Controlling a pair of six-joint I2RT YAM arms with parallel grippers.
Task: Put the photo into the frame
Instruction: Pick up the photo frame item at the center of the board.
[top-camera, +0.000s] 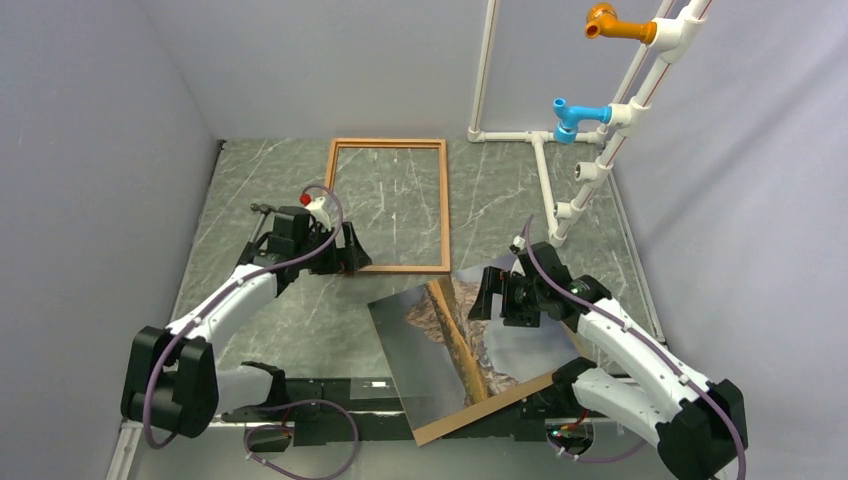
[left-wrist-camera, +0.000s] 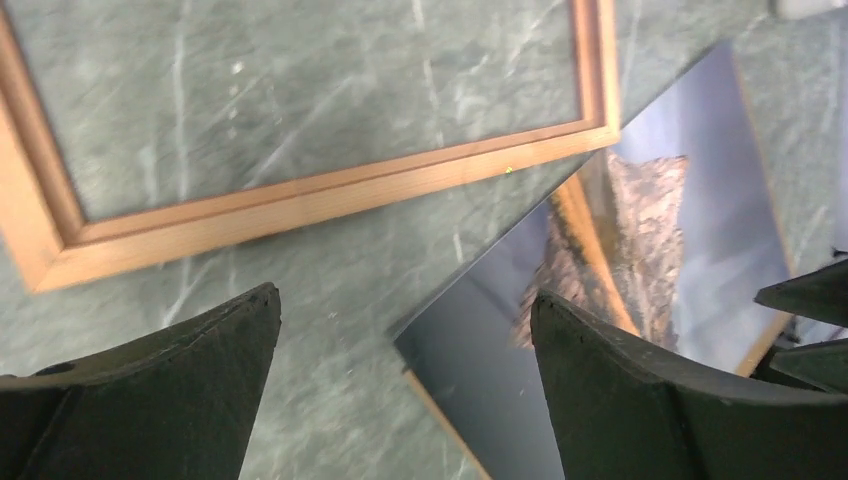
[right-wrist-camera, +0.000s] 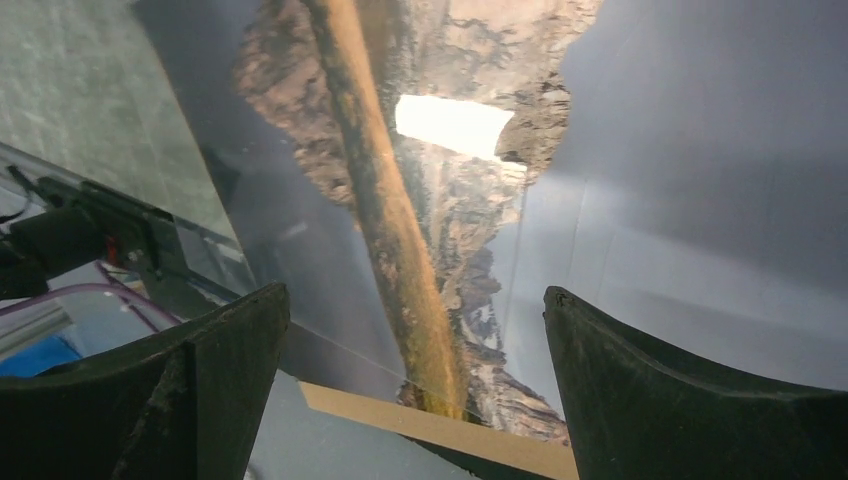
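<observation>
Green marbled table (top-camera: 260, 190), grey walls (top-camera: 100, 120) on three sides. White PVC pipe rack (top-camera: 545, 180) at far right: base flat on the table, upright pipes leaning up and right. It carries a blue fitting (top-camera: 575, 115) and, higher up, an orange fitting (top-camera: 615, 25). Brown backing board (right-wrist-camera: 440, 428) at the near edge, mostly covered, only a thin strip showing.

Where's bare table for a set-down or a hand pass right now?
Free: inside the frame; the strip between frame and pipe rack; the far-left table beside the wall. Crowded: near centre, where the photo lies under the right gripper, and the frame's near-left corner, at the left gripper.
</observation>
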